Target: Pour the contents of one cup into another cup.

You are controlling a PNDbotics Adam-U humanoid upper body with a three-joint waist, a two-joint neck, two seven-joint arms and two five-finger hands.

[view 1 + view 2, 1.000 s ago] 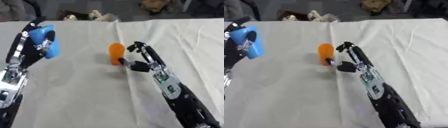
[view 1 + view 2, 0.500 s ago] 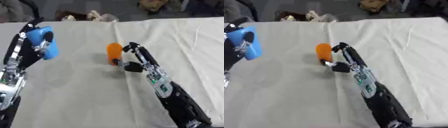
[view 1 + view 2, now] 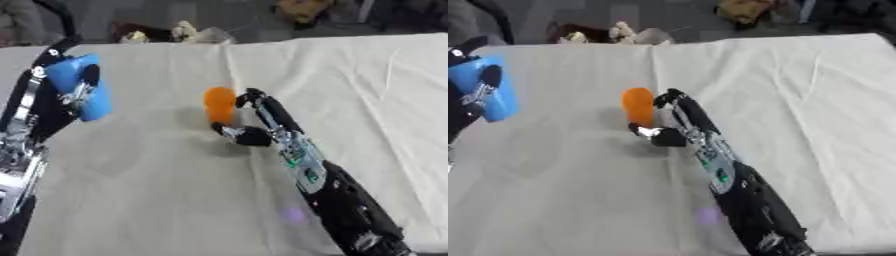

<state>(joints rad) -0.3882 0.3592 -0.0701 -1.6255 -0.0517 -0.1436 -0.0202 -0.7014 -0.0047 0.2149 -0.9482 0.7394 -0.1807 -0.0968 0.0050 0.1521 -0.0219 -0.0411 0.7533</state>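
We see the right robot hand [image 3: 249, 120] curled beside the orange cup [image 3: 220, 104], not clearly clamping it, apparently steadying the receiver standing on the table [image 3: 367, 90]. The left robot hand [image 3: 66, 97] grips the blue cup [image 3: 80, 86] aloft, well apart, presumably ready for pouring.

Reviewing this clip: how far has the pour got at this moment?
Done: the left hand holds the blue cup, lifted off the white cloth at the left. In hand: the right hand is at the orange cup, which stands upright on the cloth, fingers curved beside it; whether they grip it is unclear. Left: bringing the two cups together and pouring; they are well apart.
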